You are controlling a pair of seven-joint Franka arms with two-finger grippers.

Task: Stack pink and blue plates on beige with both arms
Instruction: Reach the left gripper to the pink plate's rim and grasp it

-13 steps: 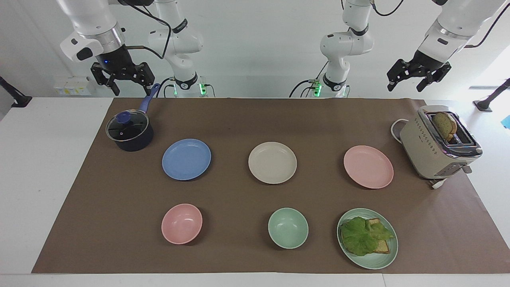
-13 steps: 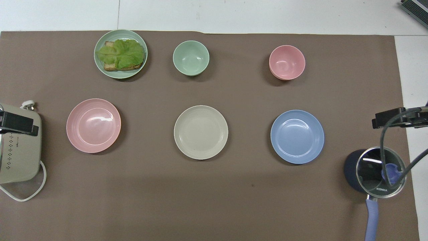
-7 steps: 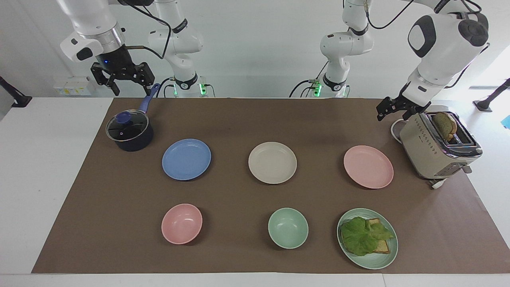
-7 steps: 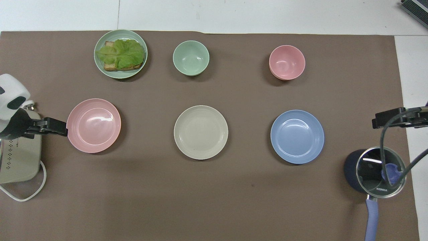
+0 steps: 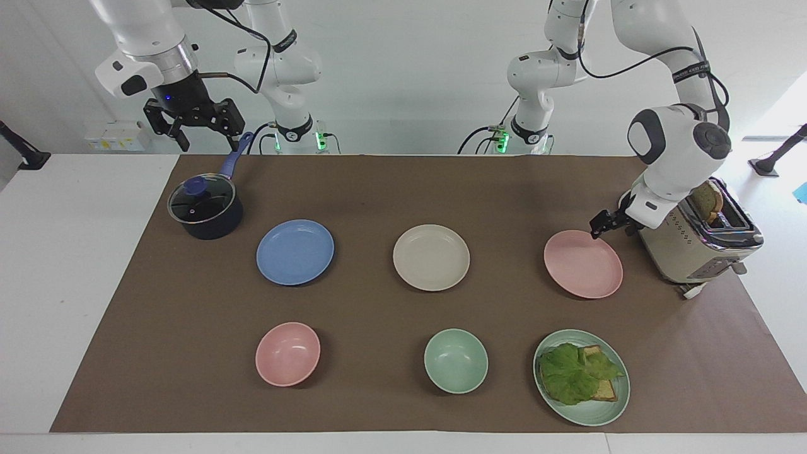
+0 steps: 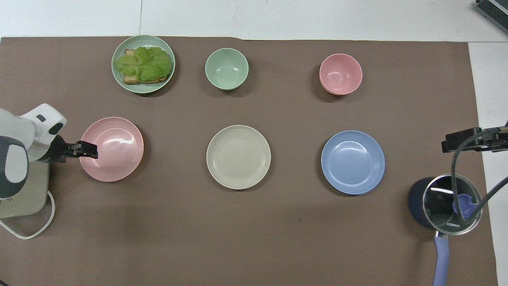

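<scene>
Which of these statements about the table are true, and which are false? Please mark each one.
1. The round beige plate lies between the round pink plate and the round blue plate. True.
2. The pink plate already rests on the beige plate. False: it lies alone on the brown mat, toward the left arm's end.
3. The left claw is at the pink plate's rim, beside the beige toaster. True.
4. The right claw grips the blue plate. False: it hangs open near the dark lidded saucepan, holding nothing.
5. The green plate is empty. False: it holds toast with lettuce.
</scene>
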